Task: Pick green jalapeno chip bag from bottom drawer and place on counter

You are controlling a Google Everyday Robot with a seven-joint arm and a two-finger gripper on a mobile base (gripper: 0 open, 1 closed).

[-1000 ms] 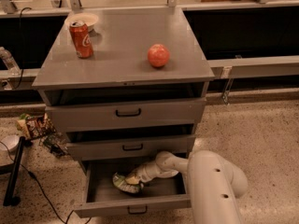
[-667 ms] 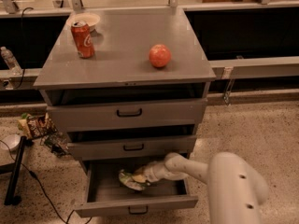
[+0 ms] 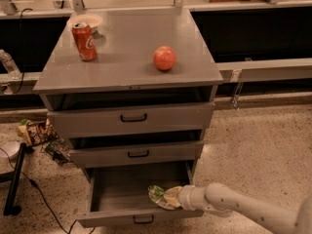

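Observation:
The green jalapeno chip bag (image 3: 157, 195) is a small crumpled green and silvery bag at the right side of the open bottom drawer (image 3: 112, 218). My gripper (image 3: 169, 198) reaches into the drawer from the lower right and is shut on the bag's right end. The bag sits near the drawer's front right, at about rim height. The white arm runs off to the bottom right corner. The counter (image 3: 126, 43) is the flat grey cabinet top above.
A red soda can (image 3: 85, 42), a white bowl (image 3: 87, 19) and a red fruit (image 3: 165, 58) stand on the counter. The two upper drawers are slightly open. Snack packets (image 3: 36, 132), cables and a black stand leg (image 3: 14, 179) lie on the floor at left.
The gripper and the chip bag have moved together from the drawer's middle toward its right front. The arm has drawn back to the right.

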